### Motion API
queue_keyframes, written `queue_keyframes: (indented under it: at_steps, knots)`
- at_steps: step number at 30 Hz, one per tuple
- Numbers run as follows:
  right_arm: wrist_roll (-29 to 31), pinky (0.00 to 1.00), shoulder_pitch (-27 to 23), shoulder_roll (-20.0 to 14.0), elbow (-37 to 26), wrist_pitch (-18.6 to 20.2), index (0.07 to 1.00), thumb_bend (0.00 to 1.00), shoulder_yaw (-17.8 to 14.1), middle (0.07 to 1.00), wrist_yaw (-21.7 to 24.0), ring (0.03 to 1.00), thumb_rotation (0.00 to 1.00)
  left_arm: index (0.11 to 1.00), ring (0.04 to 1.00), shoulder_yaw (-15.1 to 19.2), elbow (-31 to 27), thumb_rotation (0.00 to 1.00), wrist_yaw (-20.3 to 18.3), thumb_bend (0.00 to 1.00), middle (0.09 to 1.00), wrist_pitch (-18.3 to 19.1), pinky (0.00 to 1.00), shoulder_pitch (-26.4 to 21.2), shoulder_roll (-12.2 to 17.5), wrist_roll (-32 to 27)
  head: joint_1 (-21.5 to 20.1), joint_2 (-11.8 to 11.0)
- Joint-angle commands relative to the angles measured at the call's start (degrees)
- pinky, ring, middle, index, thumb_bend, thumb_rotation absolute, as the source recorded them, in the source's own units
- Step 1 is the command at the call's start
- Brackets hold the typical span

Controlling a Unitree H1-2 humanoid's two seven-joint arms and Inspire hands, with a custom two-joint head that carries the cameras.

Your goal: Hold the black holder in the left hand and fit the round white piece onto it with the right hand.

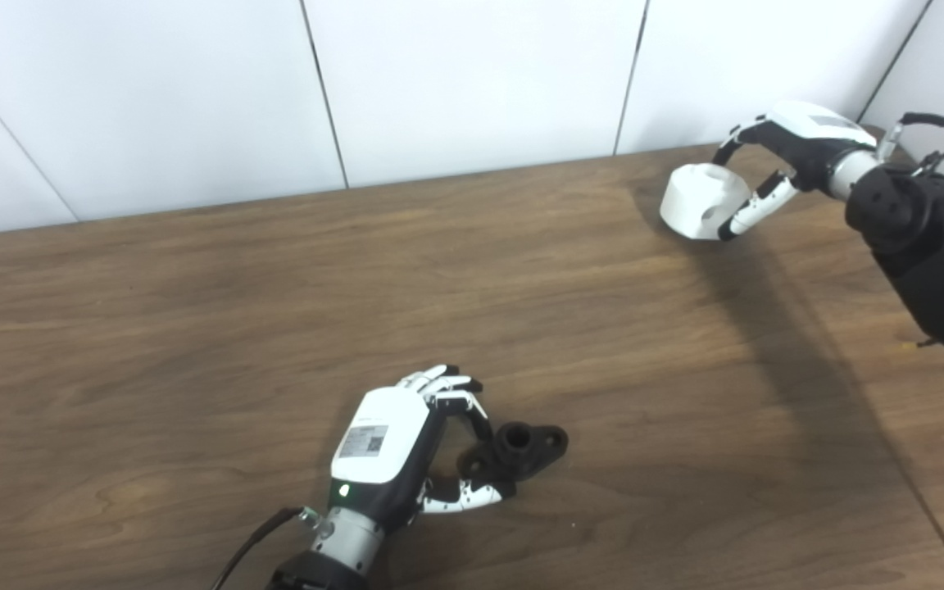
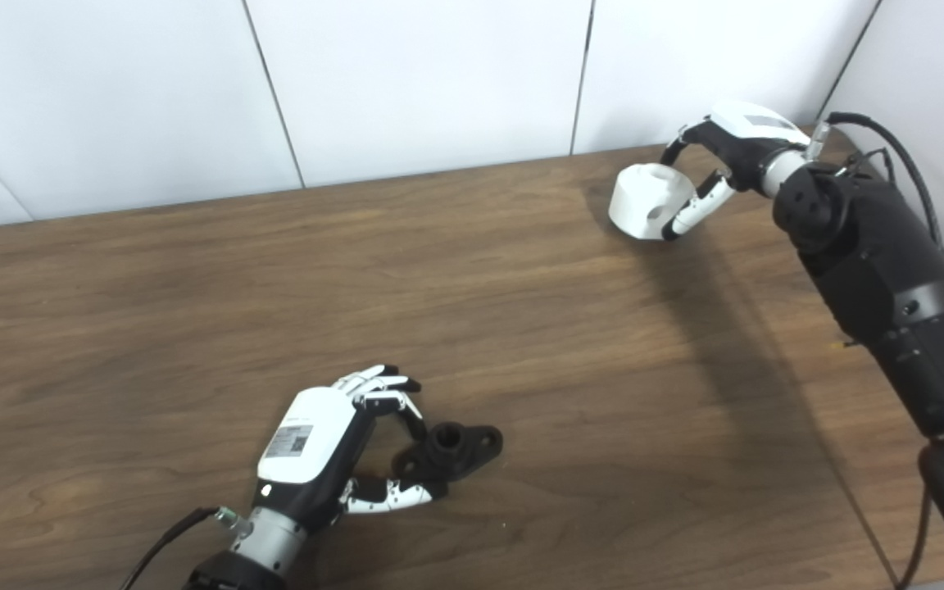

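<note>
The black holder lies on the wooden table near the front middle. It has a flat flange and a short round boss pointing up. My left hand is closed around its left end, fingers over the top and thumb under the front. The round white piece is at the far right of the table, slightly tilted, with a hollow top. My right hand is closed on it, fingers curved over its back and thumb across its front. The two parts are far apart.
A white panelled wall runs along the table's far edge, close behind the right hand. My black right forearm reaches over the table's right side. A cable trails from the left wrist.
</note>
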Motion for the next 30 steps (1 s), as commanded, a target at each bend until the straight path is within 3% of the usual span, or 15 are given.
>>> queue_keyframes:
  at_steps: [1, 20, 30]
  knots:
    - [-0.48, 1.00, -3.21, -2.29, -1.47, -1.01, 0.727, 0.92, -0.78, 0.922, -0.62, 0.999, 0.25, 0.487, 0.879, -0.45, 3.56, 0.05, -3.29, 0.52, 0.787, 2.98, 0.85, 1.54, 0.62, 1.14, -0.01, 0.03]
    - [-0.22, 1.00, -4.79, -2.07, -4.12, 0.63, 0.755, 0.92, -1.60, 0.933, 2.39, 1.000, 0.22, 0.487, 0.869, -0.63, 5.24, 0.05, -2.42, 0.52, 0.780, 3.10, 0.85, 0.76, -0.67, 1.58, 0.95, 0.15]
    - [-1.49, 1.00, -5.69, -1.88, -3.22, 0.94, 0.786, 0.94, 0.20, 0.939, 4.12, 1.000, 0.24, 0.487, 0.869, -0.45, 4.90, 0.05, -2.46, 0.52, 0.779, 3.08, 0.84, 1.03, -0.47, 1.31, 0.51, 0.09]
